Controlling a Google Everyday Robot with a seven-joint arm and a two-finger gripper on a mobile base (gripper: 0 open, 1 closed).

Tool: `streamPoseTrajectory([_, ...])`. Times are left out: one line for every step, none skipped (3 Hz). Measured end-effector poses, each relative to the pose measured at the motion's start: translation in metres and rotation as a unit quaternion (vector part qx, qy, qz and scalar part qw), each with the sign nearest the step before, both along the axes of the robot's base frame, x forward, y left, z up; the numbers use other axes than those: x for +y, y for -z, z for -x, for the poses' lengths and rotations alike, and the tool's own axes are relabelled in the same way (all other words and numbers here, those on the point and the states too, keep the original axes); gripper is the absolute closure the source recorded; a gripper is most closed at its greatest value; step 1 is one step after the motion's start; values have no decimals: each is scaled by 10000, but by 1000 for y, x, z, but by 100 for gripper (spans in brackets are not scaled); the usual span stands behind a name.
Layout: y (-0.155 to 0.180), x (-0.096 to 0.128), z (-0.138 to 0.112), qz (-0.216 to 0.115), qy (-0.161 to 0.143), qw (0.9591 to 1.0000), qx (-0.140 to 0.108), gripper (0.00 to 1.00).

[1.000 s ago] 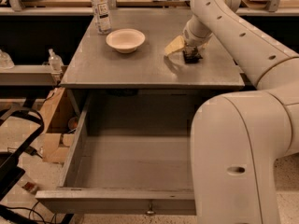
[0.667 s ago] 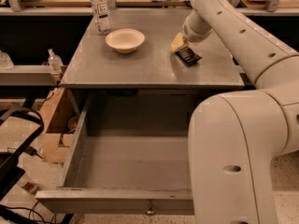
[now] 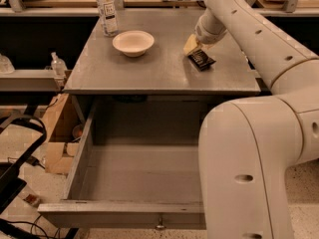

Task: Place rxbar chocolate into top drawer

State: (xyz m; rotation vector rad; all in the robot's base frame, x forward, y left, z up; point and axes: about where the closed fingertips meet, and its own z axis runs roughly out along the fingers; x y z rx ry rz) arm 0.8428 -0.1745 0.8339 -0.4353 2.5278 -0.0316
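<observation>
One rxbar chocolate (image 3: 202, 59) pinched at its end by gripper (image 3: 195, 50), just over table (image 3: 149, 76).

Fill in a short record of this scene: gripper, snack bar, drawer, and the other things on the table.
gripper: over the right rear part of the table, at the bar's upper end
rxbar chocolate: tilted, at or just above the table top, not in the drawer; whether it is held is unclear
top drawer: pulled open below the table
white bowl: on the table, left of the bar
water bottle: upright, behind the bowl
</observation>
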Motion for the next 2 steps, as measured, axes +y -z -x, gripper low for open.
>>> streamPoseTrajectory([-9,1,-1,-81,-58,9999,-69,100])
streamPoseTrajectory([-45,-4,2,-138,-137,9991,-386,100])
